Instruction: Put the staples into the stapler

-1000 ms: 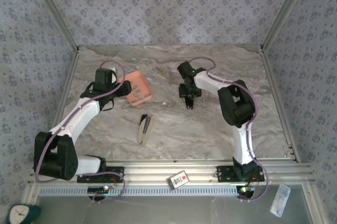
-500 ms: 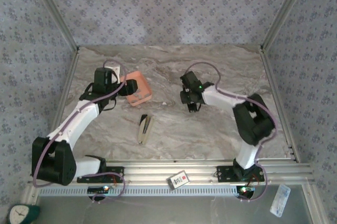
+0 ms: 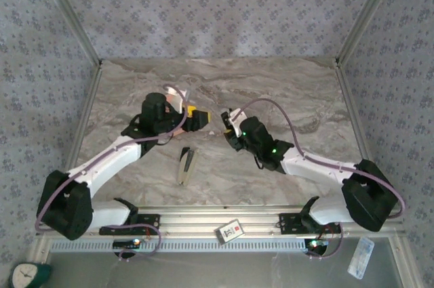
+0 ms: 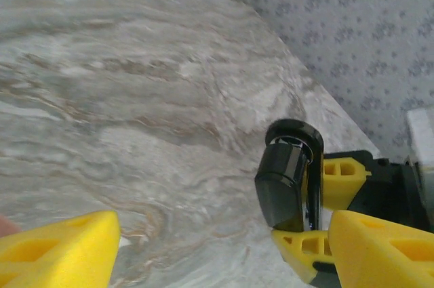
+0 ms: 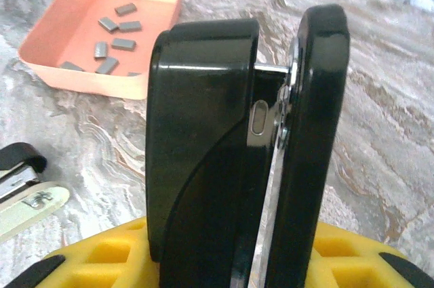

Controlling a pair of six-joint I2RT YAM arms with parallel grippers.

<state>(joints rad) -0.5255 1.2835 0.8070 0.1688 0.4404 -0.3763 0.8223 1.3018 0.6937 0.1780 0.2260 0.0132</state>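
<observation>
Worryingly, the right claw (image 3: 232,132) grips an upright glossy black stapler (image 5: 224,132) while the left claw (image 4: 217,251) gapes wide and empty just beside it; a bump could twist it loose. The short grey metal staples (image 5: 112,34) lie left of it in the salmon-orange rectangular tray (image 5: 88,76).

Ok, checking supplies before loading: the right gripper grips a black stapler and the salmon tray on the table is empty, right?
Not quite: the salmon tray is not empty. The right wrist view shows several staples lying in it. The right gripper does grip the black stapler.
</observation>
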